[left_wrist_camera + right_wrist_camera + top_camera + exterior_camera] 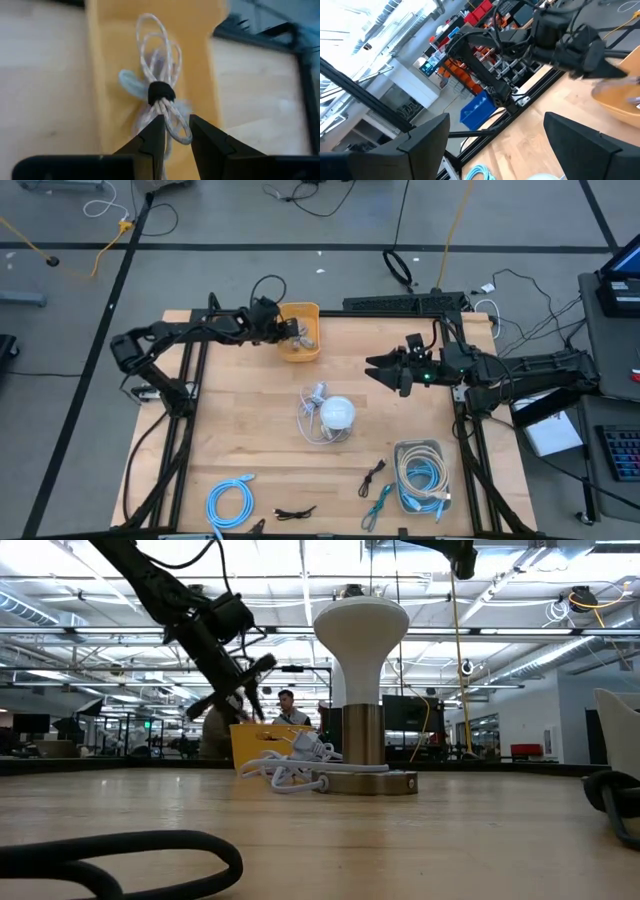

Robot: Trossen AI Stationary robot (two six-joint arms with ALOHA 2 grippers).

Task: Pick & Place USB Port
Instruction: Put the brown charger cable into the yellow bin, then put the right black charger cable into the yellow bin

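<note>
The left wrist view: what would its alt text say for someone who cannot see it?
A coiled white cable, bound by a black tie, lies in a yellow bin. The left gripper sits just above it, its dark fingers parted around the lowest loop. Wooden table shows alongside.

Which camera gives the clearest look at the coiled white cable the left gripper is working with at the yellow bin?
The left wrist view: the white cable, bound by a black tie, lies over the yellow bin, its loop between the left gripper fingers. The high view shows it small; the low and right wrist views don't show it clearly.
</note>
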